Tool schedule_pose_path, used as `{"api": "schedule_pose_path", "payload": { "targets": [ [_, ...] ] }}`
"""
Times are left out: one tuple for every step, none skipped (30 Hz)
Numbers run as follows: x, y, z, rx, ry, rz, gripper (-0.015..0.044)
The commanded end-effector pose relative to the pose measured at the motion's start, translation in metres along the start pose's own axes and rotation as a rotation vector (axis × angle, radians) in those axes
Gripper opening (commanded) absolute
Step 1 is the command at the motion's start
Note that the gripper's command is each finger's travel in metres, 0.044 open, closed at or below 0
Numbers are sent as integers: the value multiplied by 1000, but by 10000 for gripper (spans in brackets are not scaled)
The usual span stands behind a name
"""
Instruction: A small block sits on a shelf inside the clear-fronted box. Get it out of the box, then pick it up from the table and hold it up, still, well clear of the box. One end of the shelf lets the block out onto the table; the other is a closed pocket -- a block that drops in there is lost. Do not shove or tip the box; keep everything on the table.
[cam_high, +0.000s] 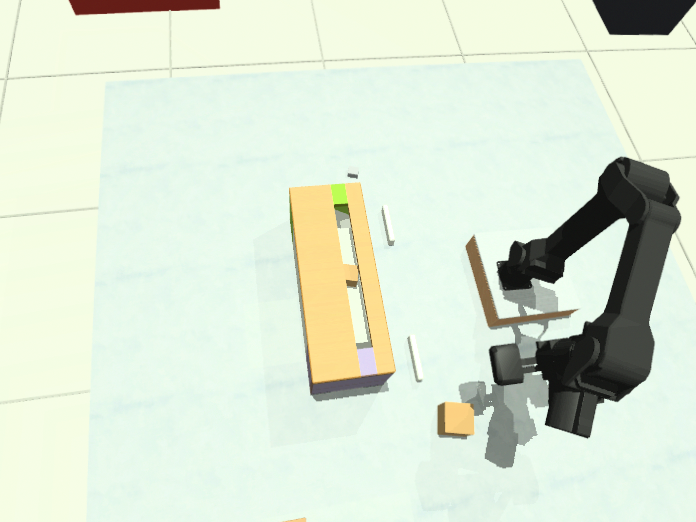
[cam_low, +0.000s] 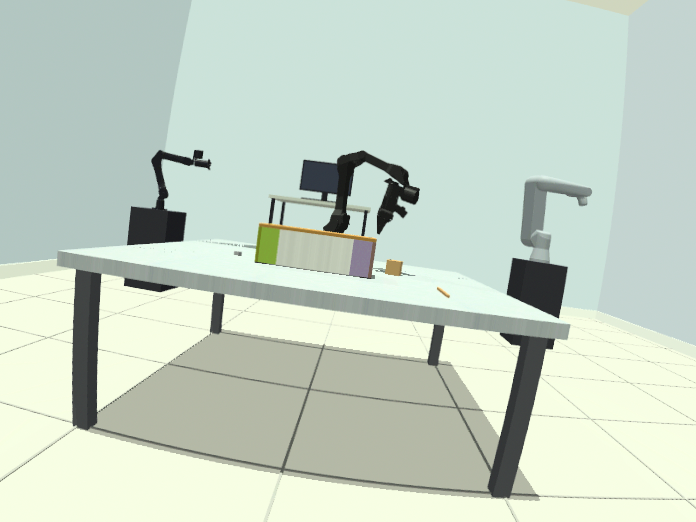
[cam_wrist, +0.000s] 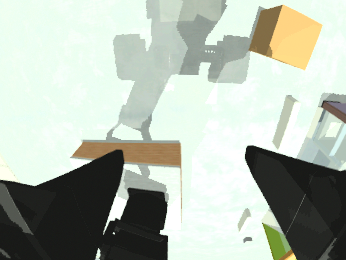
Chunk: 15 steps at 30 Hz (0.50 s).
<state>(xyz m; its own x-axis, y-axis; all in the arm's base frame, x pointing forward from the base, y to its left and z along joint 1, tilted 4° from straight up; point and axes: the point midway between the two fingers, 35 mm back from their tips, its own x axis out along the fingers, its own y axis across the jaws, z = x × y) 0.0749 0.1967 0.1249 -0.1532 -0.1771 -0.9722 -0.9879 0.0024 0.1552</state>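
Note:
The long box (cam_high: 323, 292) (cam_low: 314, 251) stands on the table with an orange top, a green end and a purple end. A slot runs along its top. Through the slot a small orange-brown block (cam_high: 351, 273) shows about midway between the ends. The box's back hides it in the exterior view, and I cannot tell which end is the pocket. My gripper (cam_wrist: 185, 154) is open and empty, pointing down above the table on the robot's side of the box, clear of it. Only part of the box shows at the right edge of the wrist view.
An orange cube (cam_high: 458, 419) (cam_low: 394, 267) (cam_wrist: 295, 37) lies on the table near the purple end. Two white bars (cam_high: 388, 225) (cam_high: 415, 357) lie between box and arm. A grey piece (cam_high: 352, 172) (cam_low: 237, 253) lies beyond the green end. An orange stick (cam_low: 443, 292) lies farther off. A brown edging (cam_high: 480, 280) borders the arm's base.

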Motion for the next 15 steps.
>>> {"api": "schedule_pose_path", "payload": {
  "targets": [
    [0,-2,0,0,-1,-2,400],
    [-1,-9,-1,-1,-3,-8,400],
    [-2,-21,-2,-1,-6,-19,400],
    [-4,-36,-5,-2,-8,-32,400],
    [-5,-50,-8,-2,-8,-44,400],
    [-7,-65,-13,-2,-7,-56,400],
    [-8,-79,-18,-2,-4,-68,400],
    [-9,-93,-25,-2,0,-79,400],
    [-9,-107,-32,-1,6,-90,400],
    [-10,-121,-41,-1,13,-99,400],
    [-10,-134,-50,0,22,-108,400],
    [-10,-147,-60,1,32,-116,400],
    [-10,-159,-71,3,43,-123,400],
    [-10,-171,-83,4,55,-128,400],
    [-9,-182,-96,5,69,-132,400]
  ]
}}
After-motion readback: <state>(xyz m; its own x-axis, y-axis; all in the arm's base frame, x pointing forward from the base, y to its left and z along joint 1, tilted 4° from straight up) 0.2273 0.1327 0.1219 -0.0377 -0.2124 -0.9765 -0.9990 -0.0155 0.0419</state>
